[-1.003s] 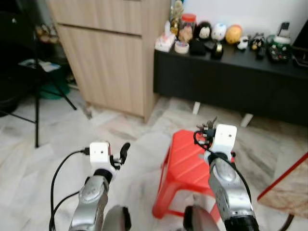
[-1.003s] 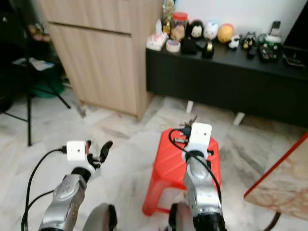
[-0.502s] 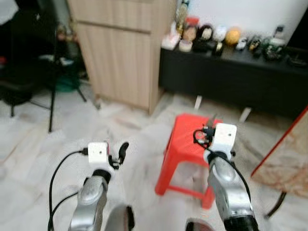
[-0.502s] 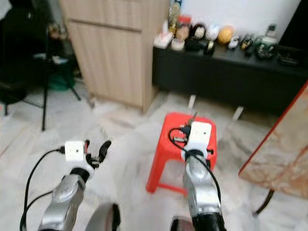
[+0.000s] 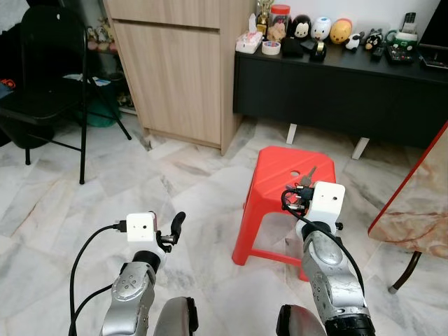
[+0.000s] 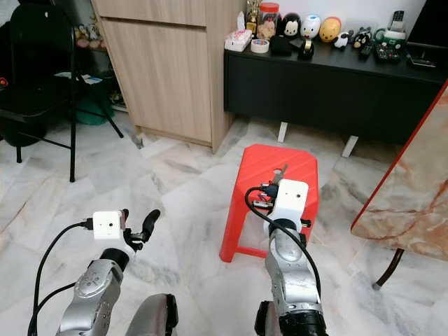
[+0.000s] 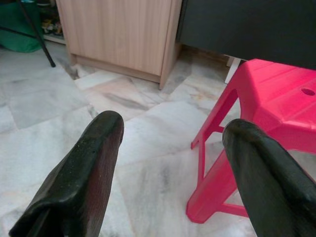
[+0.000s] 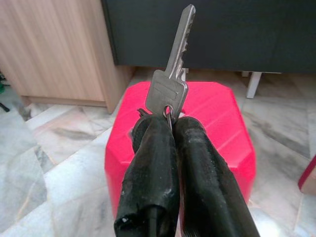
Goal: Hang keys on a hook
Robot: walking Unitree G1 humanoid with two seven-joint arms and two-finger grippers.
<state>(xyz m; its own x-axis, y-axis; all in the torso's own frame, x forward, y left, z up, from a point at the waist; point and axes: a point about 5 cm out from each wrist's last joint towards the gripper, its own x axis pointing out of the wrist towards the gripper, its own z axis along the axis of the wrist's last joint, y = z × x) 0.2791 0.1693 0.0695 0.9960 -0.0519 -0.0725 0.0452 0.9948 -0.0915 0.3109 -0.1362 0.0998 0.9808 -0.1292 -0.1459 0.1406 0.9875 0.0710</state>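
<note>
My right gripper [image 8: 170,121] is shut on a silver key [image 8: 173,69] whose ring sits pinched between the two black fingers, blade pointing away from the wrist. In the head views the key [image 5: 306,176] sticks up past the right wrist camera box, above the red stool [image 5: 288,183]. My left gripper [image 7: 168,133] is open and holds nothing; it hovers over the marble floor to the left of the stool, and one black finger [image 5: 178,222] shows beside its wrist box. I cannot make out any hook.
A wooden cabinet [image 5: 178,70] stands ahead on the left, with a black low sideboard [image 5: 336,91] carrying several small toys to its right. A black folding chair [image 5: 49,84] is at far left. A marble-topped table edge [image 5: 420,210] juts in at right.
The camera has pulled back and sharpened, so the stool and furniture sit farther away in view. Both arms keep the same pose; the right gripper still holds the key.
</note>
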